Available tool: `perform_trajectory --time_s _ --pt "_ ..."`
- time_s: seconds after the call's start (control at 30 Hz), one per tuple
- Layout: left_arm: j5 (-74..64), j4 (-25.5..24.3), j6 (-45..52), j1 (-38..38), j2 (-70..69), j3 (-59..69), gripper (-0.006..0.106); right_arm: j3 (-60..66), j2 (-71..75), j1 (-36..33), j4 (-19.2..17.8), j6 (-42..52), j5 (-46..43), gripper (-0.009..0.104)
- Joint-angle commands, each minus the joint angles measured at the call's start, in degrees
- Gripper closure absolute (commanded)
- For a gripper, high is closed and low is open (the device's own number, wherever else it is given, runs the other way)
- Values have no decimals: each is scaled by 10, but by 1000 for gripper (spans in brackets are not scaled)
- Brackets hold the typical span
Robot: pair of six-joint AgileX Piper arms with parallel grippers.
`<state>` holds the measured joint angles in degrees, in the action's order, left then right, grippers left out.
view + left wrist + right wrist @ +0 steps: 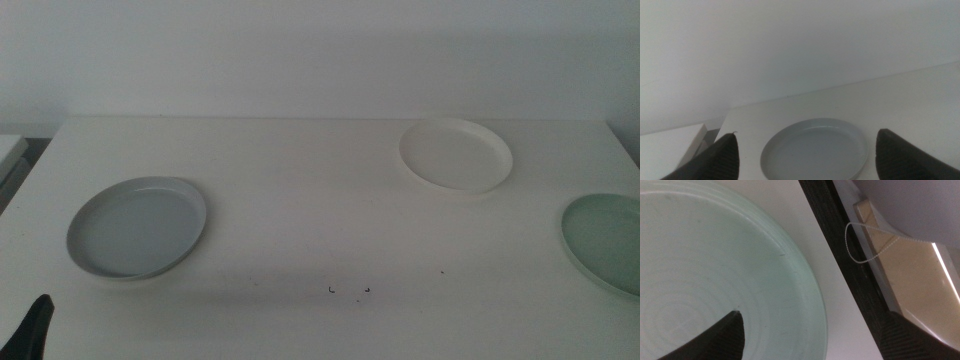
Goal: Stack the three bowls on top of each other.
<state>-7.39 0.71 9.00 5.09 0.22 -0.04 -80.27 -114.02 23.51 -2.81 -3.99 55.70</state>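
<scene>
Three bowls sit apart on the white table (300, 200). The light grey bowl (137, 228) is at the left, the white bowl (456, 154) at the back right, and the pale green bowl (605, 240) is cut off by the right edge. My left gripper (807, 135) is open, raised near the table's front left corner, with the grey bowl (814, 152) ahead between its jaws; only a jaw tip (30, 330) shows in the middle view. My right gripper (811, 316) is open, with one jaw over the green bowl's (715, 265) inside and the other outside its rim.
The green bowl lies close to the table's right edge (840, 280); beyond it are a dark gap and a beige surface with a bead chain (865, 245). A white ledge (670, 145) stands off the table's left side. Small dark marks (350, 290) dot the front middle.
</scene>
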Motion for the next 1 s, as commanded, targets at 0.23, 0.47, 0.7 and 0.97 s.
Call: perform_trajectory --time_s 0.23,0.47,0.7,0.97 --pt "8 1 -3 1 -2 0 7 -6 -29 5 -15 -5 -5 4" --pt "8 1 -3 1 -2 0 7 -6 -29 5 -28 -9 -15 33" --pt "8 1 -3 1 -2 0 7 -6 -29 5 -28 -9 -16 62" --pt "8 1 -3 1 -2 0 7 -6 -29 5 -28 -8 -31 62"
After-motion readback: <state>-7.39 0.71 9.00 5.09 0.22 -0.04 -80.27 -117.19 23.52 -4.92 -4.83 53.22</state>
